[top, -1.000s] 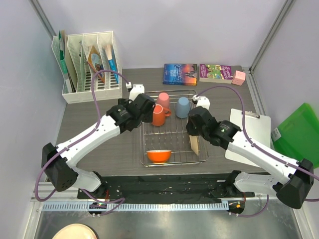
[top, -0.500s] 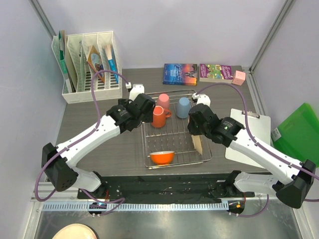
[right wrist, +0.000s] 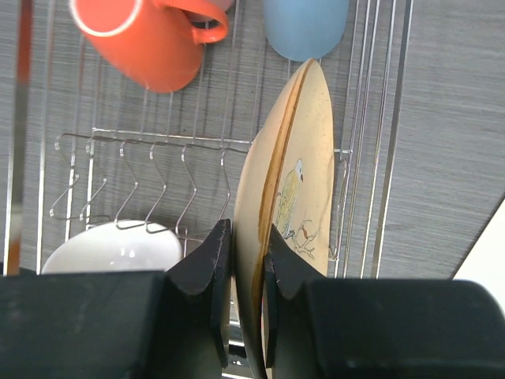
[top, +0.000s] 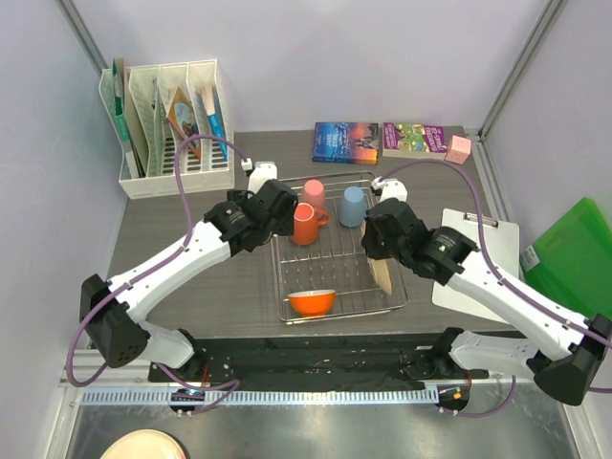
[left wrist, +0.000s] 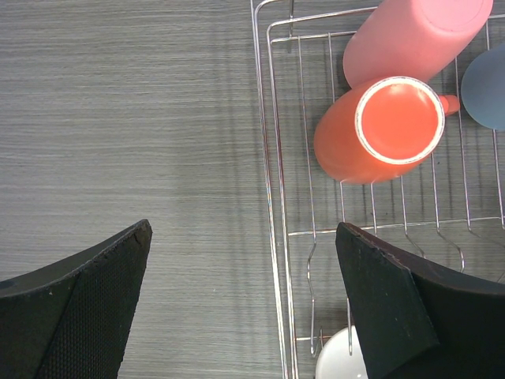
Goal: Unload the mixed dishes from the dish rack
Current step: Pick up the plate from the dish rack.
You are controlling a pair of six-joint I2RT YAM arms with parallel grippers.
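The left arm [top: 182, 258] stretches from its near-left base toward the far right. The left gripper [left wrist: 243, 230] points down, jaws spread wide with nothing between them. The right arm [top: 497, 287] reaches from the near-right base toward the far left. The right gripper [right wrist: 245, 241] is pinched onto the edge of the upright plate [right wrist: 304, 150].

The dish rack [left wrist: 272, 197] is bright, shiny metal wire on a matt, dark grey wood-grain table [left wrist: 118, 118]. The orange mug [left wrist: 347, 154] and cream plate [right wrist: 304, 181] look smooth and glazed; the pink cup [left wrist: 410, 35] duller. The left gripper [left wrist: 243, 227] has matt black, finely woven-looking pads [left wrist: 79, 324]
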